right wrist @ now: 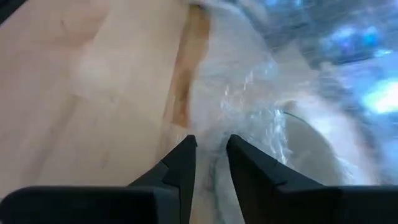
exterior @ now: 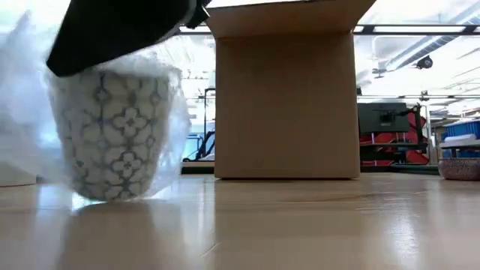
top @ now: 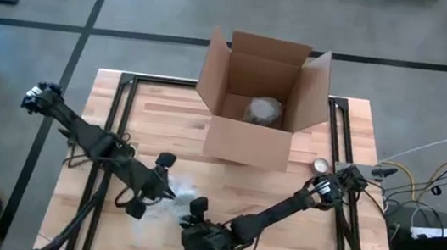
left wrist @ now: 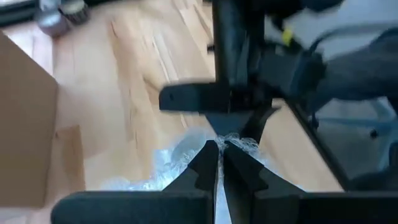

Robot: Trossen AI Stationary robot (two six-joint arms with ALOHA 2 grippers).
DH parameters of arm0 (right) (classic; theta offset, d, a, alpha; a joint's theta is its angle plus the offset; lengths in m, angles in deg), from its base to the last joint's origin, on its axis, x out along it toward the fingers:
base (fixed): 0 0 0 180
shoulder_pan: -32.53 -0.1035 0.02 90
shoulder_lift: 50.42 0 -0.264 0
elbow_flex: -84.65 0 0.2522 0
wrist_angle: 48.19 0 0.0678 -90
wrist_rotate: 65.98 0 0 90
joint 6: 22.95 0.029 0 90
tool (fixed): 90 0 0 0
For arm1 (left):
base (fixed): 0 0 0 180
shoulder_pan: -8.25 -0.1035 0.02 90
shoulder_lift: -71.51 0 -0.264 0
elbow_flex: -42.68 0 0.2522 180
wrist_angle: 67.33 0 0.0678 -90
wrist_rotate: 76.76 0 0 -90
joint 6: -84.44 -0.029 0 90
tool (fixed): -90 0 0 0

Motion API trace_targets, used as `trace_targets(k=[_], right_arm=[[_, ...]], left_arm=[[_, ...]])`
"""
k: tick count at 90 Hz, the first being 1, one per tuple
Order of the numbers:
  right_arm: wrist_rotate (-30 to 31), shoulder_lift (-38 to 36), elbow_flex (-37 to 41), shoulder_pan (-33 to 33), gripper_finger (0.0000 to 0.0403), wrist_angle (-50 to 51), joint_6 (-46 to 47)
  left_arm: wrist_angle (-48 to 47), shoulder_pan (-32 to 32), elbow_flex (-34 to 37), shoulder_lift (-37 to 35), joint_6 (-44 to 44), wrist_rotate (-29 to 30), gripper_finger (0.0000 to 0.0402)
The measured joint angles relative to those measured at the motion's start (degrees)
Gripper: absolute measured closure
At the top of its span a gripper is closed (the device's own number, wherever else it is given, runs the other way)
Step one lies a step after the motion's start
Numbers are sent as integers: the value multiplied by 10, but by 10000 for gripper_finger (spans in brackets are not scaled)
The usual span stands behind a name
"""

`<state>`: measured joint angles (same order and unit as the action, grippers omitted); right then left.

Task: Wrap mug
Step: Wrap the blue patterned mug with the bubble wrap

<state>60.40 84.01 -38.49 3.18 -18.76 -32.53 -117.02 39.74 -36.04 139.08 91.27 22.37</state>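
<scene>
Sitting on the desk (exterior: 315,225), the patterned mug (exterior: 116,135) is half covered in bubble wrap (exterior: 176,105). Left pincer (left wrist: 219,163) is pinched together on the wrap; right pincer (right wrist: 211,163) is slightly apart beside it.

Open cardboard box (top: 253,103) blocks table's (top: 164,118) far middle; bare wood either side; both arms crowd near edge.

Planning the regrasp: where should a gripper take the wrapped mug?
By judgement, at the rim, from above. The mug stands upright on the table, wrap loose over its sides, so a side pinch may slip. Left gripper is shut on wrap; right gripper is at the rim.
</scene>
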Motion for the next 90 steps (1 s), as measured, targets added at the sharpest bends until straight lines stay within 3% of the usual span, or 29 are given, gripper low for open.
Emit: trace_targets(k=[42,68,90], right_arm=[[-8,0,0,22,327,-6,26],[-42,-2,-1,48,315,-8,14],[-72,-17,0,83,305,-8,-24]], left_arm=[[71,0,85,36,2,4,401],[72,-9,104,61,0,18,401],[40,-55,120,49,0,25,401]])
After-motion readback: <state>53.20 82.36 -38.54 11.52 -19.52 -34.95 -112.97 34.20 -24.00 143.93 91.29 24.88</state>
